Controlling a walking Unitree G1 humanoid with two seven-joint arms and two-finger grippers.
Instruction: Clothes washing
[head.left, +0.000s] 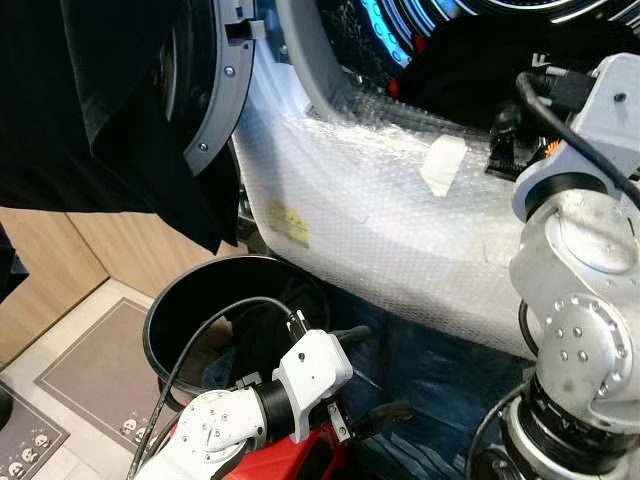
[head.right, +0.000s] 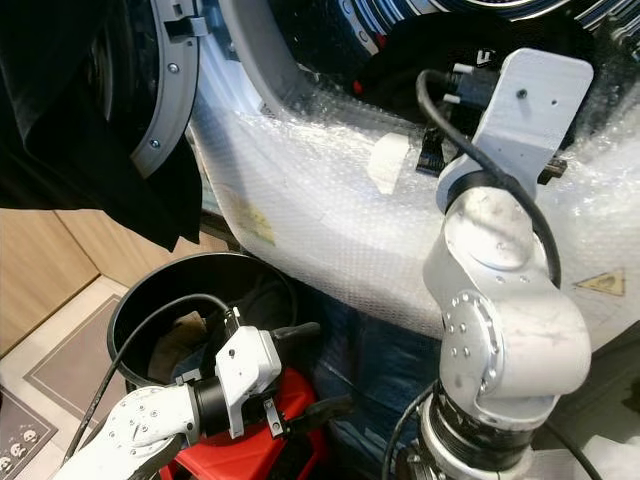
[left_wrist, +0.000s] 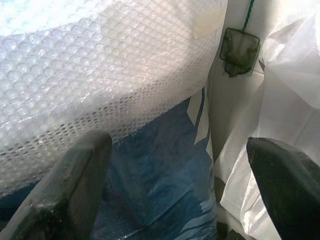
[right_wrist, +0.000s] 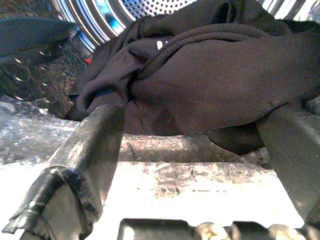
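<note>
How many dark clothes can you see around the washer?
3: one garment draped over the open door, one bundle at the drum mouth, some in the black basket. More may be hidden.

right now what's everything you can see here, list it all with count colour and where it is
washing machine: one, white, wrapped in bubble wrap, ahead with its opening at the top
machine door: one, grey rim, swung open to the left of the opening
dark clothes: one bundle, black, lying in the drum at the opening
hanging garment: one, black, draped at upper left in front of the door
laundry basket: one, black, on the floor below the door, dark clothes inside
blue sheet: one, blue, below the bubble wrap
mats: two, grey, on the floor at left
left gripper: open, low beside the basket
right gripper: open, at the drum opening facing the dark clothes
</note>
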